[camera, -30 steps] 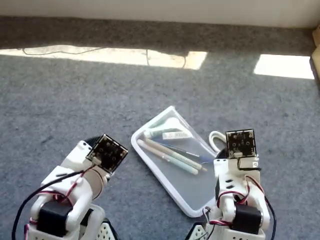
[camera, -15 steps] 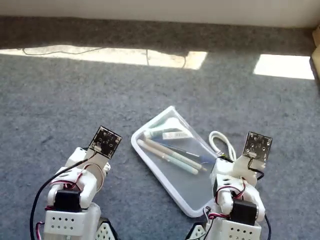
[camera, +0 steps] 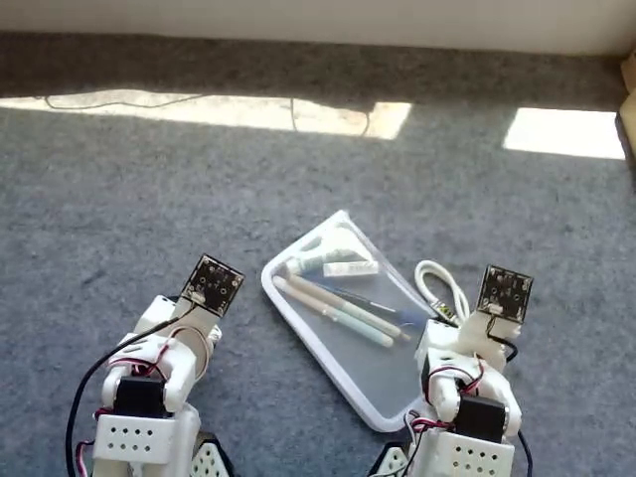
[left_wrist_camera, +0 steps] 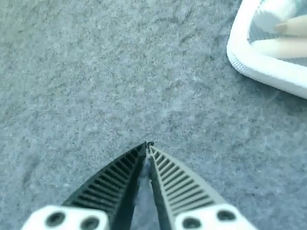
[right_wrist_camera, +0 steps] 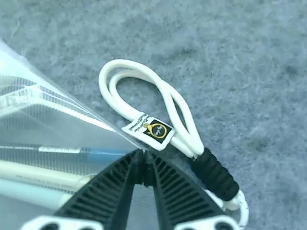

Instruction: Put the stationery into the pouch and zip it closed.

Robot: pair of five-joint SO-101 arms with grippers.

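Pouch [camera: 378, 368]: clear, limp, light, probably slippery.
Grip spot: cord loop [right_wrist_camera: 183, 128] just ahead of the right hand [right_wrist_camera: 144, 157].
Hands: left hand [left_wrist_camera: 147, 146] and right both pressed together, empty.

A table [camera: 149, 219] covered in grey, carpet-like fabric is stretching back toward a pale strip [camera: 298, 18] along its far edge. Sunlight is falling across it in 2 bright patches, 1 long [camera: 199, 111] and 1 shorter [camera: 561, 131]. A thin dark cable [camera: 109, 100] is lying along the longer patch. A tan object [camera: 630, 99] is showing at the edge beside the shorter patch.
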